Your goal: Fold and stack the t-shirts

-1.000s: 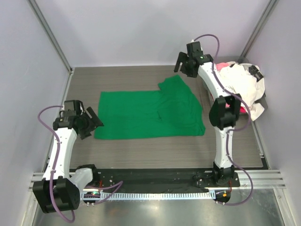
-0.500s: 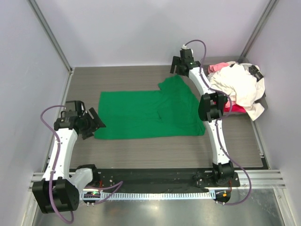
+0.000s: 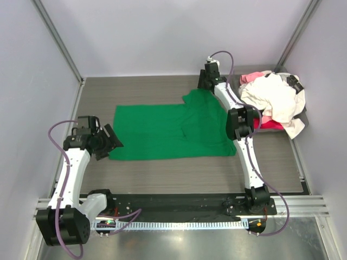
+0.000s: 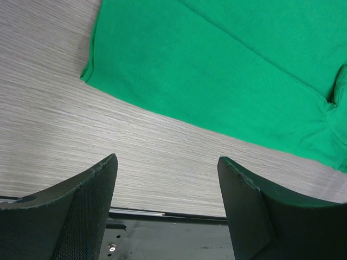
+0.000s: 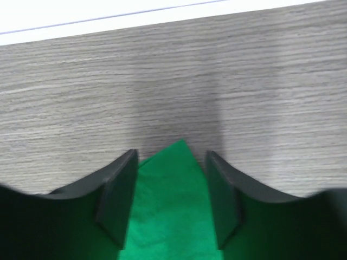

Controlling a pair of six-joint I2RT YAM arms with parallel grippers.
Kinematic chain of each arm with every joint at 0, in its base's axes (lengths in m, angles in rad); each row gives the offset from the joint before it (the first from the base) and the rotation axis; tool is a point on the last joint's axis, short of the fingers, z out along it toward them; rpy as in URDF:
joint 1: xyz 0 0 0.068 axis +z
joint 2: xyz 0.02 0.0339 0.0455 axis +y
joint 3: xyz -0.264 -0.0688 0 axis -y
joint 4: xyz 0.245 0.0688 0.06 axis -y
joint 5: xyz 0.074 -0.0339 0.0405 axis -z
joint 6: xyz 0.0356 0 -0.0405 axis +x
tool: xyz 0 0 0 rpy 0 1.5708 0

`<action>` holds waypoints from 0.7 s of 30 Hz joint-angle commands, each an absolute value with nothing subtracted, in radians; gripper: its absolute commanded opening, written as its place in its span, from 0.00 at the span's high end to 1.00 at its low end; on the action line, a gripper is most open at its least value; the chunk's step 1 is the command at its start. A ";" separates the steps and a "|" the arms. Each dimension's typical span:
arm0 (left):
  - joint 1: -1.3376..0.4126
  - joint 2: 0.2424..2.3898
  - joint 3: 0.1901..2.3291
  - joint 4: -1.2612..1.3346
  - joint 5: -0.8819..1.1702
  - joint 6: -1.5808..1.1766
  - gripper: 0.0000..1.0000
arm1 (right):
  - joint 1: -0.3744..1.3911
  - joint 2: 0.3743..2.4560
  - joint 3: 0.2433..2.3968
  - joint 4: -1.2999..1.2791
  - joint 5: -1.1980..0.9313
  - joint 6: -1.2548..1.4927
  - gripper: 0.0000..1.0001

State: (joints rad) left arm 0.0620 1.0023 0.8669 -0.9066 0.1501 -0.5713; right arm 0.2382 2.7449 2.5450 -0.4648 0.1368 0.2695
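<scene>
The green t-shirt (image 3: 173, 131) lies spread flat in the middle of the table (image 3: 162, 173) in the top view, and the white, pink and red t-shirts (image 3: 276, 100) sit heaped at the right edge. The left gripper (image 4: 166, 162), fingers apart, hangs over bare table just below the green shirt's lower-left corner. The right gripper (image 5: 171, 157), fingers also apart, straddles its pointed upper corner without clamping it.
</scene>
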 commanded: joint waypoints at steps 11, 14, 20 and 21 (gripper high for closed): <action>0.037 0.954 0.862 -0.890 0.095 -0.589 0.25 | 0.273 2.689 2.477 -0.506 0.183 0.204 0.99; 0.037 1.003 0.876 -0.809 0.048 -0.595 0.25 | 0.273 2.616 2.470 -0.509 0.175 0.201 0.99; 0.038 1.285 1.055 -0.619 0.029 -0.630 0.25 | 0.282 2.407 2.344 -0.499 0.134 0.235 0.99; 0.038 1.331 1.130 -0.594 0.029 -0.635 0.25 | 0.287 2.386 2.291 -0.492 0.115 0.247 0.99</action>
State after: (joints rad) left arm 0.0402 1.2316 0.9916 -0.7887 0.0463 -0.6121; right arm 0.2695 2.5736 2.3363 -0.5034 0.1501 0.2276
